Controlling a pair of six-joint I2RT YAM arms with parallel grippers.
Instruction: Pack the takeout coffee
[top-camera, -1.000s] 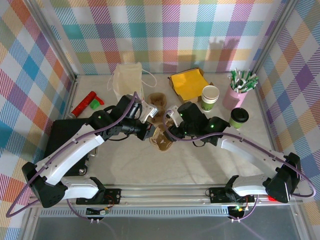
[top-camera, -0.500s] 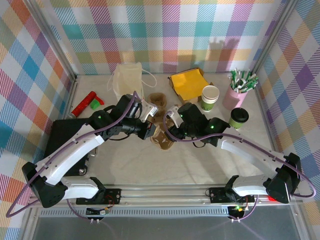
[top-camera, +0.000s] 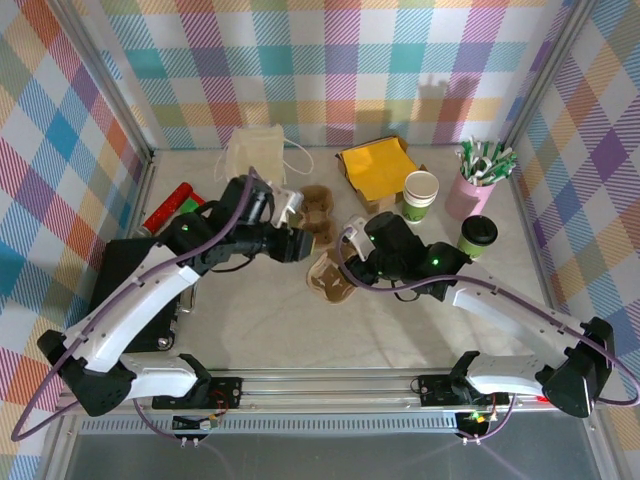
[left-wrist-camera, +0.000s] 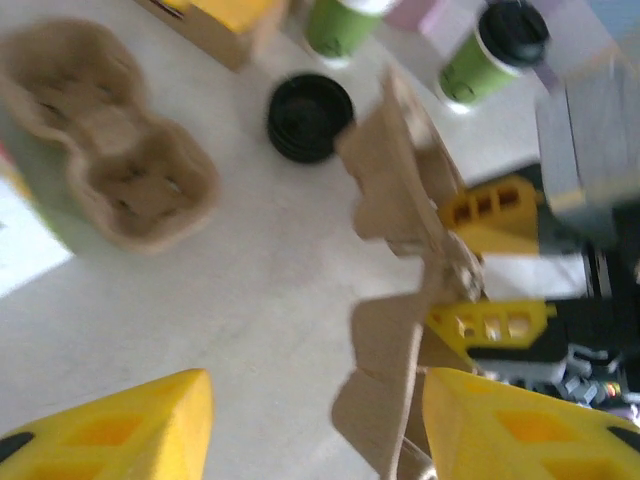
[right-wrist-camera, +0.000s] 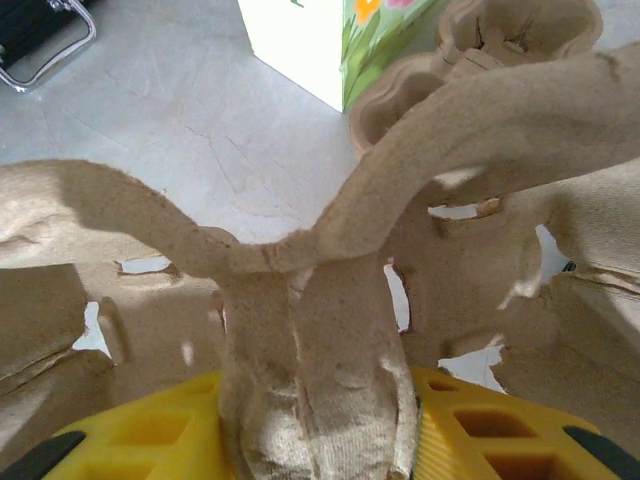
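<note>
We see a rough, matt brown moulded-pulp carrier (right-wrist-camera: 320, 300), a smooth paper cup (top-camera: 473, 244) under a black plastic lid (top-camera: 480, 229), and a pale, matt, faintly veined surface (top-camera: 400, 330).

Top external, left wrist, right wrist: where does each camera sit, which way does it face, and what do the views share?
Top external: above and behind the arms, looking down on the table; both arms, left gripper and right gripper show.
Left wrist: on the left arm, looking down across the table; its yellow fingers at the bottom.
Right wrist: on the right arm, close on the tilted cup carrier; its yellow fingers grip it.
Shared: all three show that carrier.
</note>
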